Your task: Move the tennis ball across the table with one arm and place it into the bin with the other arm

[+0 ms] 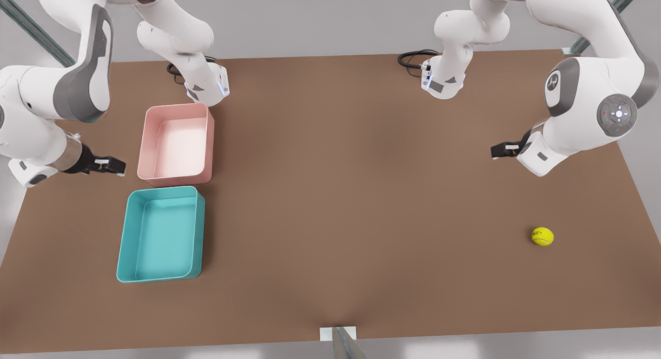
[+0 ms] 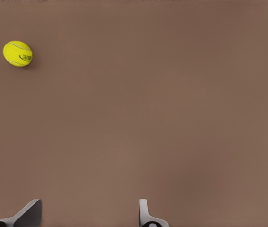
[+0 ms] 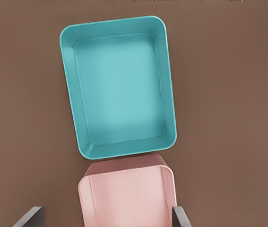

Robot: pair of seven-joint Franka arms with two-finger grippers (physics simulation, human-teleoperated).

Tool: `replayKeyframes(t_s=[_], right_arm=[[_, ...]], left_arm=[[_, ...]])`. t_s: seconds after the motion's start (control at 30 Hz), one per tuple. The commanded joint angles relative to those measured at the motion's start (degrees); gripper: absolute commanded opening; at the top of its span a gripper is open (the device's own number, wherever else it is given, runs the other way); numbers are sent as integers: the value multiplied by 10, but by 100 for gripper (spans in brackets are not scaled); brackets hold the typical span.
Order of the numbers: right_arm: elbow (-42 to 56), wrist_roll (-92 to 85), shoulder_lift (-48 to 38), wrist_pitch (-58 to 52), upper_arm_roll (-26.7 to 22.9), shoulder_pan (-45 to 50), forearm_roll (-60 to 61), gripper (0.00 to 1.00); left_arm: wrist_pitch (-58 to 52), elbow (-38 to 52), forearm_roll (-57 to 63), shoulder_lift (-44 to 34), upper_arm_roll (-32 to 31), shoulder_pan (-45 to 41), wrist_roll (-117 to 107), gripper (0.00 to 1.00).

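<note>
On the table point(image 1: 361, 193), the teal bin point(image 1: 161, 235) sits at about 9 o'clock in the front view, and the tennis ball point(image 1: 543, 236) rests far across at about 4 o'clock. The left gripper point(image 1: 503, 150), fingers spread wide and empty, hangs nearer the ball, which lies toward its 5 o'clock in that view. The right gripper point(image 1: 111, 165), also wide and empty, waits beside the pink bin point(image 1: 176, 144).

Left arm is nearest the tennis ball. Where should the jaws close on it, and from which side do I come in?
Come straight down from above and close on the tennis ball across its widest middle. It is round, so any finger direction works, and it lies alone on open table. The left gripper, jaws open, hangs above the table short of it.
</note>
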Motion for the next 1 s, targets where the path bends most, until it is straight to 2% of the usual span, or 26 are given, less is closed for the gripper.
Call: replayKeyframes(t_s=[0.0, 0.03, 0.07, 0.1, 0.17, 0.23, 0.27, 0.37, 0.47, 0.53, 0.73, 0.9, 0.97], right_arm=[[0, 54, 0, 18, -1, -3, 2, 100], [3, 53, 1, 17, -1, -2, 3, 100], [7, 53, 8, 6, -3, 2, 3, 100], [6, 53, 9, -2, -3, 3, 2, 100], [1, 53, 10, -3, -1, 4, 2, 100], [1, 53, 2, -4, 0, 5, 3, 100], [-1, 53, 2, -10, -1, 3, 7, 100], [-5, 53, 4, -15, -2, 1, 13, 100], [-1, 52, 7, -7, -5, -1, 32, 100], [-1, 54, 8, -6, -5, 0, 34, 100], [-1, 56, 31, 6, -6, 0, 53, 100], [-1, 57, 32, 5, -6, 0, 53, 100], [-2, 56, 33, 5, -5, -1, 54, 100]], left_arm=[[14, 0, -4, 0, 0, 0, -4, 100], [14, 0, -11, 1, 0, 0, -4, 100], [19, 7, -9, 30, 6, 13, 47, 25], [19, 37, -7, 69, 8, 28, 177, 25], [19, 89, -4, 119, 26, 53, 296, 21], [174, 82, 52, 179, 52, 124, 757, 21], [241, 62, 72, 190, 52, 132, 896, 21], [336, 57, 78, 242, 52, 161, 1150, 21], [360, 57, 32, 302, 45, 211, 1422, 21], [422, 57, 34, 330, 45, 226, 1552, 21], [545, 60, 51, 364, 45, 230, 1565, 21], [539, 53, -12, 381, 45, 234, 1538, 21], [509, 53, -28, 389, 54, 236, 1453, 21]])
